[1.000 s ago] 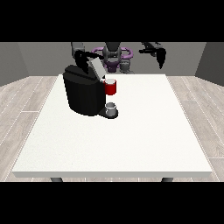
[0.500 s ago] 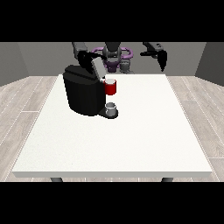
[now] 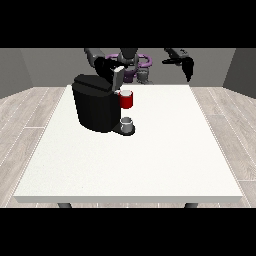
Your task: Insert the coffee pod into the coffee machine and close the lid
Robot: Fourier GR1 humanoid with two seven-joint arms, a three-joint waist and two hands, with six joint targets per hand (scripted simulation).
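Note:
A black coffee machine (image 3: 95,107) stands on the white table (image 3: 150,150) at the left. Its red front part (image 3: 127,100) sits above a small grey cup (image 3: 127,124) on the machine's base. The lid (image 3: 100,84) stands raised at the machine's rear top. The hand at the view's left (image 3: 111,69) is behind the raised grey lid; how its fingers lie is unclear. The hand at the view's right (image 3: 186,64) hangs in the air beyond the table's far right, fingers pointing down. No coffee pod shows by itself.
The robot's torso (image 3: 131,62) stands behind the table's far edge. Wooden floor surrounds the table on both sides.
The hand at the view's left has moved a little to the right, and the lid stands more upright. The other hand has barely shifted.

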